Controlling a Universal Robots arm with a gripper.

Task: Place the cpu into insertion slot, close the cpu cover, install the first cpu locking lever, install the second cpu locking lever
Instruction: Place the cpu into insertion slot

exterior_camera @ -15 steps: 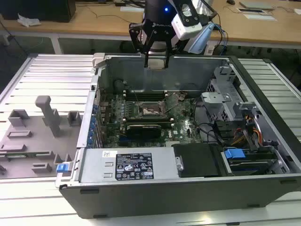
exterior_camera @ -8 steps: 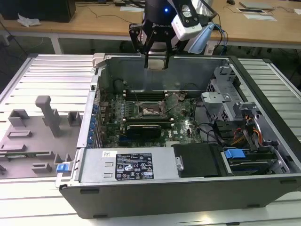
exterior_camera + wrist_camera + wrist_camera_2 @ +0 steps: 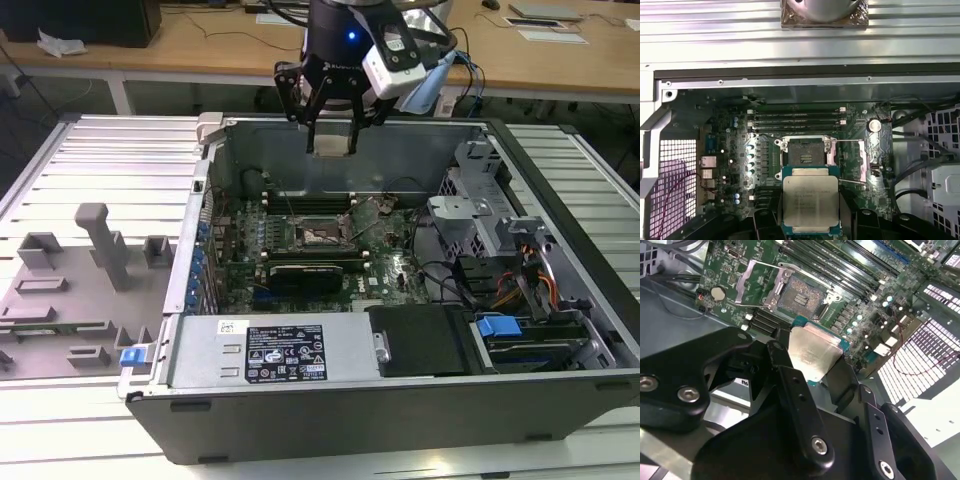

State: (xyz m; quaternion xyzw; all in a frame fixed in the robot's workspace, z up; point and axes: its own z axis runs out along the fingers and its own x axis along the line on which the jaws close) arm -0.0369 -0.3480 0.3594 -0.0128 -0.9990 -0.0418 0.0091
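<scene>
My gripper (image 3: 331,128) hangs above the open computer case, shut on the cpu (image 3: 332,142), a flat square chip with a silver top. In both wrist views the cpu (image 3: 810,200) (image 3: 812,356) sits clamped by its edges between the black fingers (image 3: 781,360). The insertion slot (image 3: 804,151) (image 3: 799,297) (image 3: 322,236) lies bare on the green board well below the chip. The cpu cover (image 3: 863,161) (image 3: 756,284) stands swung open beside the slot. Thin locking levers (image 3: 850,141) stick out, unlatched, next to it.
Long memory slots (image 3: 796,118) run beside the socket, and a black card (image 3: 310,272) lies on its near side. Case walls (image 3: 400,150) ring the board, with a drive cage and cables (image 3: 500,250) at the exterior view's right. A grey fixture tray (image 3: 80,290) sits outside at its left.
</scene>
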